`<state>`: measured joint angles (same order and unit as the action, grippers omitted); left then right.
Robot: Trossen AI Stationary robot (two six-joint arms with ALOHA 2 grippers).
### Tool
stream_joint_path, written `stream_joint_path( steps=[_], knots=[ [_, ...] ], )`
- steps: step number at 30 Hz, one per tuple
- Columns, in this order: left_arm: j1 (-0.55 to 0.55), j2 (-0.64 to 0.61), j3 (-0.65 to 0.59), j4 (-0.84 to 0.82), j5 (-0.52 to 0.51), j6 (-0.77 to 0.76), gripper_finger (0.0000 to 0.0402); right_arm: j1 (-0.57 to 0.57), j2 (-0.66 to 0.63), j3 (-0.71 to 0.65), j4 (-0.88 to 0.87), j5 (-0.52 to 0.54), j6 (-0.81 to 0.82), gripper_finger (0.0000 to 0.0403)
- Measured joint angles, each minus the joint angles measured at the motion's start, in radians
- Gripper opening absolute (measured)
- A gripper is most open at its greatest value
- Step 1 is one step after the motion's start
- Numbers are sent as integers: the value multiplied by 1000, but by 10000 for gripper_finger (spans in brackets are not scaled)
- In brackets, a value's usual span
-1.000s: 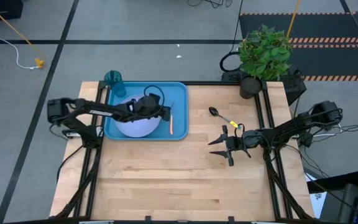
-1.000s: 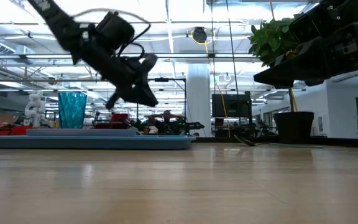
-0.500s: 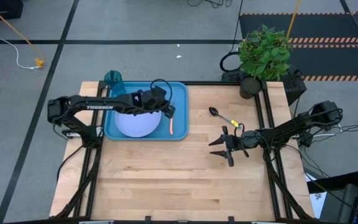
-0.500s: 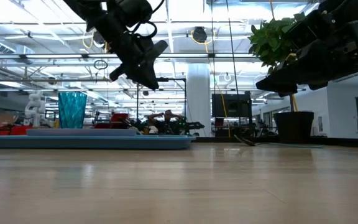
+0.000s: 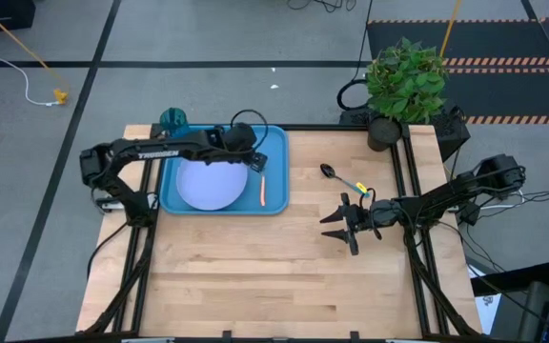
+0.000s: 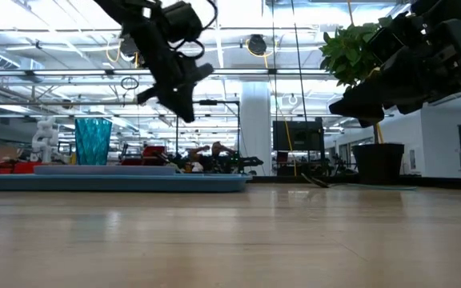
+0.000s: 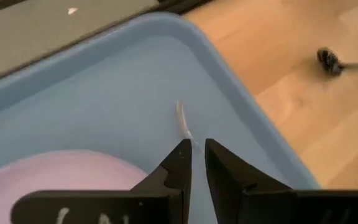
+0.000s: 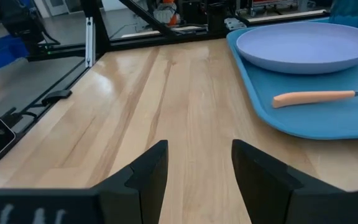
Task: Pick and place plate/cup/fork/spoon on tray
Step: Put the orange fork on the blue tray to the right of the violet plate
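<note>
The blue tray (image 5: 277,141) lies at the table's far left. In it are the pale plate (image 5: 208,184) and, beside it, the orange-handled fork (image 5: 263,191), tines toward the far edge. The teal cup (image 5: 172,119) stands in the tray's far left corner. The spoon (image 5: 335,174) lies on the wood right of the tray. My left gripper (image 7: 197,149) hangs above the tray's far right part, over the fork's tines (image 7: 182,118), its fingers a narrow gap apart with nothing between them. My right gripper (image 5: 325,227) hovers open near the spoon, pointing toward the tray.
A potted plant (image 5: 406,81) stands at the table's far right corner. The near half of the wooden table (image 5: 255,276) is bare wood. Dark frame rails run along both side edges.
My left gripper has risen from well above the fork and drifted toward the tray's far right part, tipping and rolling as it went. The plate and fork stay where they lay. My right gripper has rolled a little in place.
</note>
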<state>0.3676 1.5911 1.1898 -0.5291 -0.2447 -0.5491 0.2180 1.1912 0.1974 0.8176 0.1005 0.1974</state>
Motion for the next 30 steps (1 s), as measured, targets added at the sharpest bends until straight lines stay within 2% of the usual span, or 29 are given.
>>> stream_joint_path(
  steps=[9, 15, 30],
  knots=[
    [15, 227, 112, 7, 49, 15, 47, -1, 0, 1, -13, 2, -1, 171],
    [43, 324, 151, 6, 90, -11, 47, 0, 0, 1, -23, 2, 0, 171],
    [75, 347, 157, 24, 90, -24, 47, 0, 0, 1, -30, 2, -30, 171]
  ],
)
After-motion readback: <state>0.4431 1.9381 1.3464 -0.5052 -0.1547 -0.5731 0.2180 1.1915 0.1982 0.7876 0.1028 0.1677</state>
